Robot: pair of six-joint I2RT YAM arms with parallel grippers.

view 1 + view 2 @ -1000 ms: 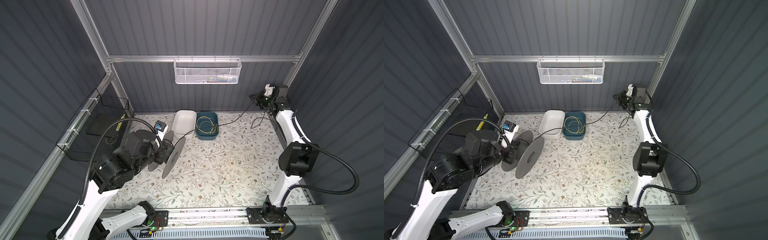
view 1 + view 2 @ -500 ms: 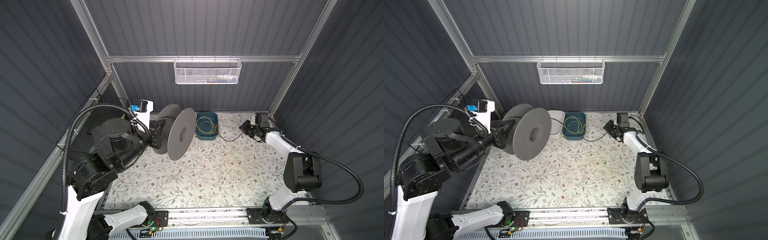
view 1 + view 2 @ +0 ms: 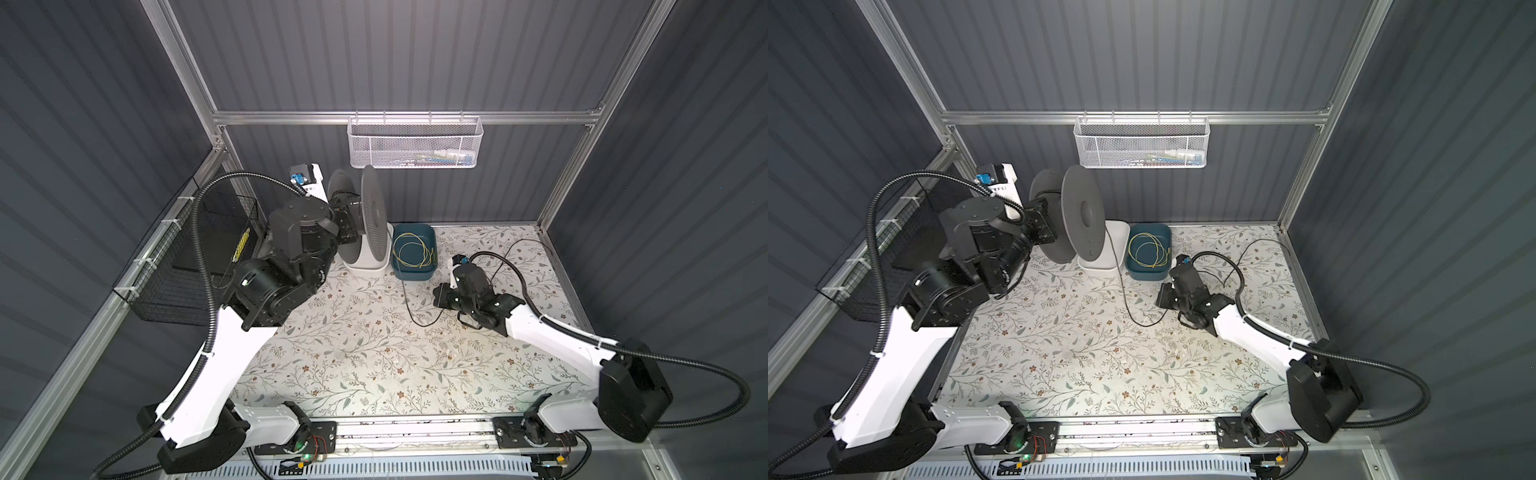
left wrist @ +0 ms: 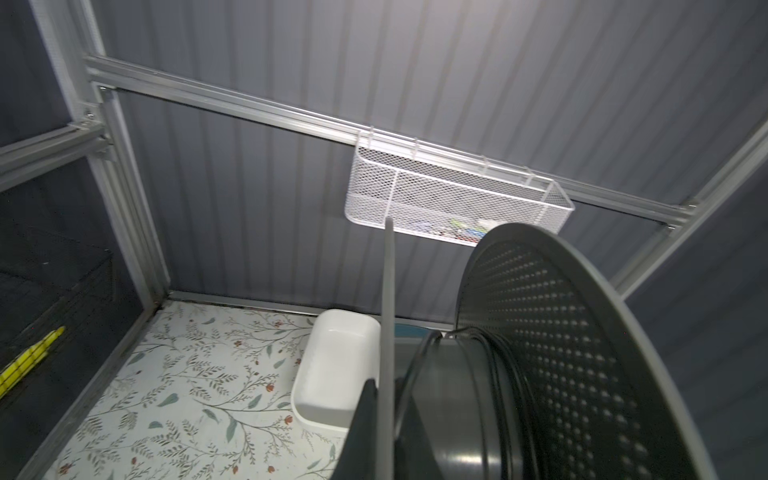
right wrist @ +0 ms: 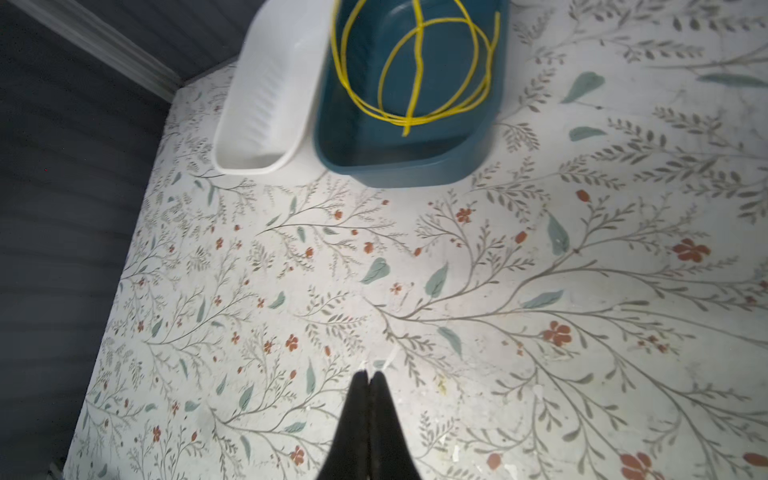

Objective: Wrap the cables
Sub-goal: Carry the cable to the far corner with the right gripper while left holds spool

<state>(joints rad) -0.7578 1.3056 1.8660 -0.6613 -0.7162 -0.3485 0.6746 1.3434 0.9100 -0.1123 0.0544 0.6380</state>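
One black cable (image 3: 1123, 286): several turns are wound on the hub of a gray spool (image 3: 1084, 216). The rest hangs from the spool in a slack bend to the right gripper (image 5: 369, 386), and its tail runs on behind the gripper to the far right of the table.

Right gripper sits low over the table, jaws pressed together. No cable shows between its tips in the wrist view.

Left gripper (image 3: 1047, 224) is raised at the far left, clamped on one spool flange. It holds the spool on edge above a white tray (image 3: 370, 257).

Table is floral-patterned. A blue tray (image 3: 415, 272) stands beside the white one at the far edge, with a yellow wire (image 3: 411, 253) coiled inside.

Walls are dark and ribbed. A white mesh basket (image 3: 415, 145) hangs on the far rail and a black wire basket (image 3: 187, 266) on the left wall.
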